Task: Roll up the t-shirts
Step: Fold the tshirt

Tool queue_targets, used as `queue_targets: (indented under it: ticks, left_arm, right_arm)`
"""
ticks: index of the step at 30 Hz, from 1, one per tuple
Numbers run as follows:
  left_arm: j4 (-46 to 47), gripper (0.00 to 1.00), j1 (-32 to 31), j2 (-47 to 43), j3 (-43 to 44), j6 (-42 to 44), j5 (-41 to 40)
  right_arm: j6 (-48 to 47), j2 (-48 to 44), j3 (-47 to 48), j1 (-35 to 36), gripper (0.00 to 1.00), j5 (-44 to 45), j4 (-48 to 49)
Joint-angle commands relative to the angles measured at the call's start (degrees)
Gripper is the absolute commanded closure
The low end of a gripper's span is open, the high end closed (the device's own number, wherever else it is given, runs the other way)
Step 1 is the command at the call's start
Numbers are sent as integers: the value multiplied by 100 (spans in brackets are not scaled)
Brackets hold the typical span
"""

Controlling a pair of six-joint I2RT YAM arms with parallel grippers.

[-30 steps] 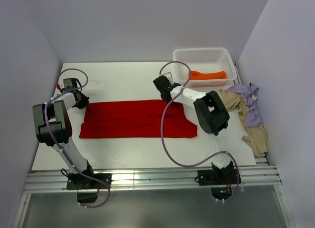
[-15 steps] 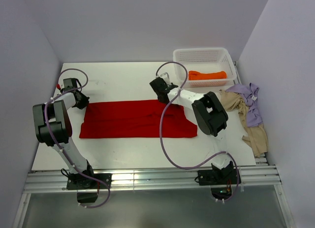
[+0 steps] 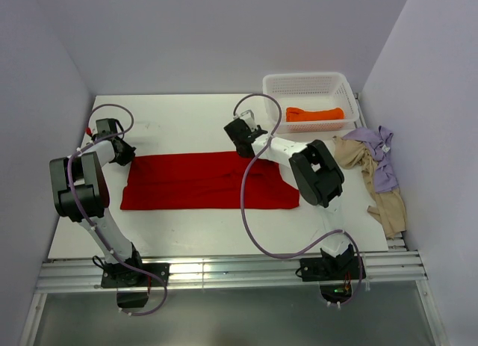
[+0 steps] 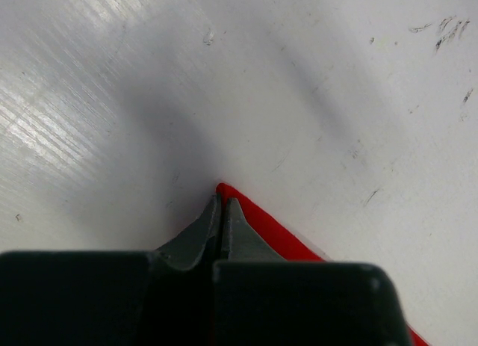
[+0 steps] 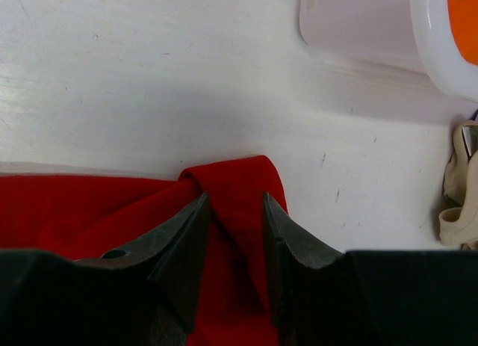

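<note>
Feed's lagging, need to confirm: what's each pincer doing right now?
Left pincer: closed on the red t-shirt's corner.
Right pincer: partly open, straddling a red fold.

the right arm (image 3: 314,170) covers part of the red t-shirt (image 3: 202,180); the orange t-shirt (image 5: 464,21) is cut by the right wrist view's edge.

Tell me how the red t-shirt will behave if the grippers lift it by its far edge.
The red t-shirt is probably floppy: it lies flat as a thin sheet, and it bunches into a fold between the right gripper fingers. It would likely sag and drape between the two pinch points. Probably light: the left gripper holds just a corner.
</note>
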Motion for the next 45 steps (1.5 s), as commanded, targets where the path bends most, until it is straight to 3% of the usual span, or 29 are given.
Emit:
queue_targets:
  ticks: [1, 15, 20, 22, 26, 33, 45]
  left_arm:
    - [1, 100, 10, -42, 228, 107, 105]
    - [-43, 100, 10, -33, 255, 124, 131]
    - [-60, 100, 10, -51, 272, 133, 114]
    - [-87, 100, 10, -68, 281, 133, 79]
    - [-104, 100, 10, -59, 299, 133, 52]
    - [-139, 100, 18, -86, 290, 124, -35]
    - [-139, 100, 27, -51, 290, 107, -88]
  right_arm:
    - [-49, 19, 138, 40, 59, 258, -34]
    - [-163, 204, 49, 32, 63, 266, -175]
    - [-102, 406, 216, 31, 81, 503, -341]
    - [29, 441, 269, 5, 100, 600, -385]
    - [276, 292, 331, -144, 100, 583, -403]
    - [707, -270, 261, -591, 100, -259, -403]
    - [1436, -868, -390, -1734, 100, -2528, -52]
